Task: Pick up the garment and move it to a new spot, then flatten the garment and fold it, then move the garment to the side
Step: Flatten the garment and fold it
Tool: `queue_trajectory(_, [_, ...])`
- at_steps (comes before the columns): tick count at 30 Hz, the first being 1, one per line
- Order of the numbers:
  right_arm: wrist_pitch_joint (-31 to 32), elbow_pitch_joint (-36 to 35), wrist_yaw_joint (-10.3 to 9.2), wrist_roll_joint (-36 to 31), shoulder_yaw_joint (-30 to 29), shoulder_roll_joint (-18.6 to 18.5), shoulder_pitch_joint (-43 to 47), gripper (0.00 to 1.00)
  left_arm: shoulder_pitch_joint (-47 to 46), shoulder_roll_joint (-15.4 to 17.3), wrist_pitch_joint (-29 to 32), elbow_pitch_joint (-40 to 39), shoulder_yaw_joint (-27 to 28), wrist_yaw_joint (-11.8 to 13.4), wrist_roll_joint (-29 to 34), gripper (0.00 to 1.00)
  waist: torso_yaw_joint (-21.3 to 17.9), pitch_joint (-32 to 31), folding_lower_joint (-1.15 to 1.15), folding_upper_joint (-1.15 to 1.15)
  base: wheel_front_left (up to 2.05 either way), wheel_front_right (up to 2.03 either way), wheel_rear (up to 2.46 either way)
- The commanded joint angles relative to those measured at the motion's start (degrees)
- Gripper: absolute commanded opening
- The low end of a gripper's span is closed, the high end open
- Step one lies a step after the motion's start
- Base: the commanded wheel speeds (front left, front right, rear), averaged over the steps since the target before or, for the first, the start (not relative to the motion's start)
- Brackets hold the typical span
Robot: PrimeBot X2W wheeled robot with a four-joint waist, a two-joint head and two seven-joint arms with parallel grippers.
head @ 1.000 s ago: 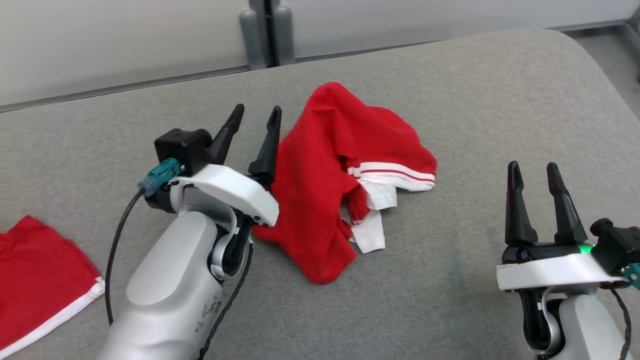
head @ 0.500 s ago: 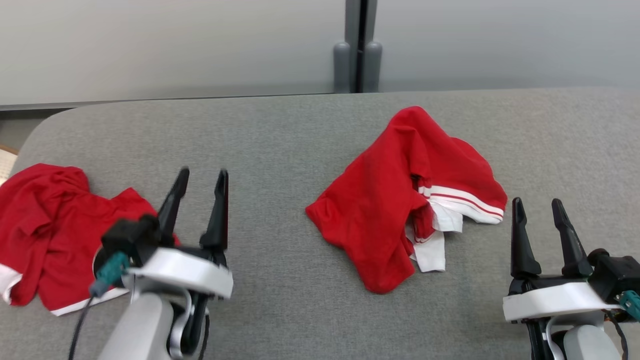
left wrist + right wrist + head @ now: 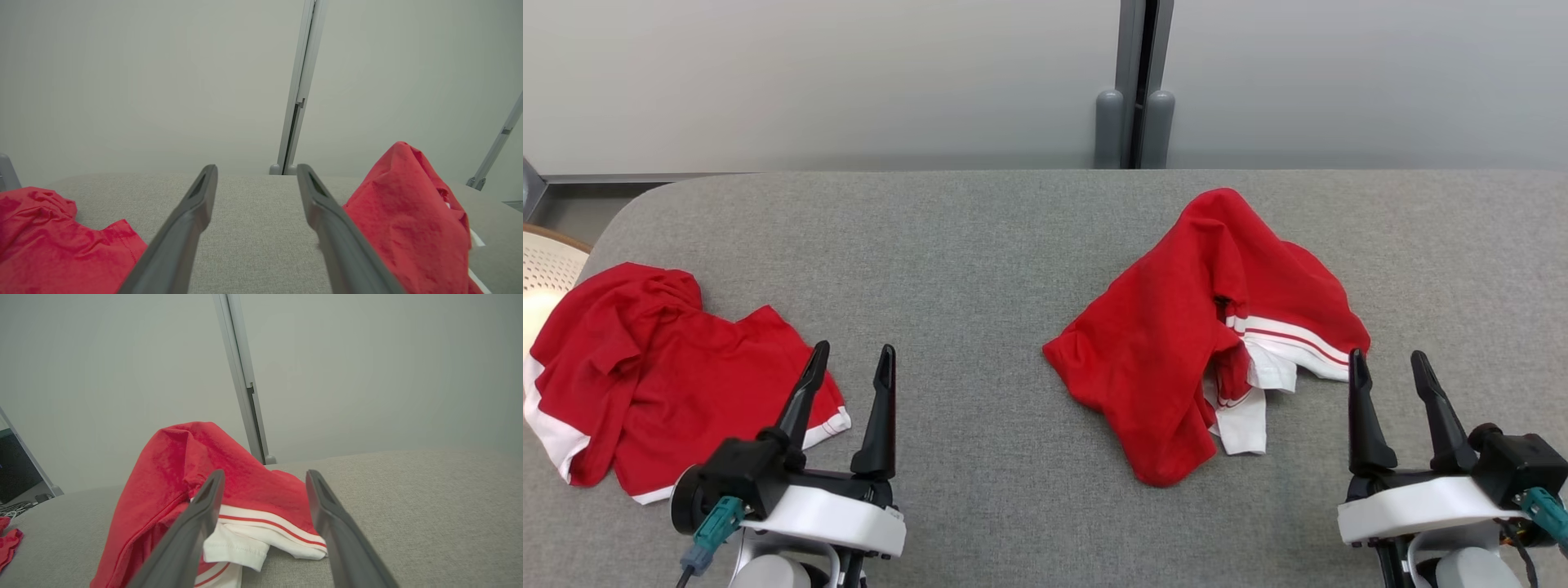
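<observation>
A red garment (image 3: 1176,343) with white striped trim lies in a crumpled heap on the grey table (image 3: 980,269), right of centre. It also appears in the left wrist view (image 3: 408,212) and the right wrist view (image 3: 184,465). My left gripper (image 3: 854,349) stands open at the lower left, well apart from the heap, with nothing between its fingers (image 3: 256,168). My right gripper (image 3: 1387,357) is open at the lower right, its tips just short of the garment's white hem (image 3: 265,473), and it holds nothing.
A second red garment (image 3: 645,367) with white edging lies rumpled at the table's left end, beside my left gripper (image 3: 49,245). A white perforated basket (image 3: 543,269) sits past the left edge. A grey wall with a post (image 3: 1135,122) stands behind the table.
The camera has swung, bringing the left end of the table into view. My left gripper has pulled back from the heap's left side to the front left. The right gripper has shifted a little.
</observation>
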Motion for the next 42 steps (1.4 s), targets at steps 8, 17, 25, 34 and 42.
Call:
queue_trajectory(8, [-0.08, 5.78, 0.00, 2.34, -4.63, -0.13, -4.16, 1.00, -2.13, -0.19, -0.01, 0.50, -0.10, -1.55, -0.25, 1.00, 0.60, 2.54, 0.00, 0.00, 0.00, 0.00, 0.00])
queue_trajectory(17, [2.15, 22.37, 0.00, 5.55, -9.28, -0.17, -14.07, 1.00, -4.87, -0.20, -0.01, 1.04, -3.44, -1.25, -1.46, 1.00, 2.84, 7.85, 0.00, 0.00, 0.00, 0.00, 0.00])
queue_trajectory(25, [2.48, 31.35, 0.01, 7.37, -11.19, -0.04, -19.89, 1.00, -6.44, -0.20, -0.01, 0.90, -4.24, -0.67, -2.22, 1.00, 4.37, 10.32, 0.00, 0.00, 0.00, 0.00, 0.00])
queue_trajectory(34, [2.57, 35.76, 0.13, 9.38, -9.49, 0.29, -22.46, 0.00, -6.88, -0.20, -0.01, 1.05, -4.40, 0.01, -2.76, 1.00, 4.89, 10.56, 0.00, 0.00, 0.00, 0.00, 0.00])
queue_trajectory(42, [0.27, 31.32, 0.07, 11.28, -14.13, -0.75, -22.86, 0.00, -5.81, -0.19, -0.01, 1.66, -3.83, 0.44, -2.82, 1.00, 4.00, 7.71, 0.00, 0.00, 0.00, 0.00, 0.00])
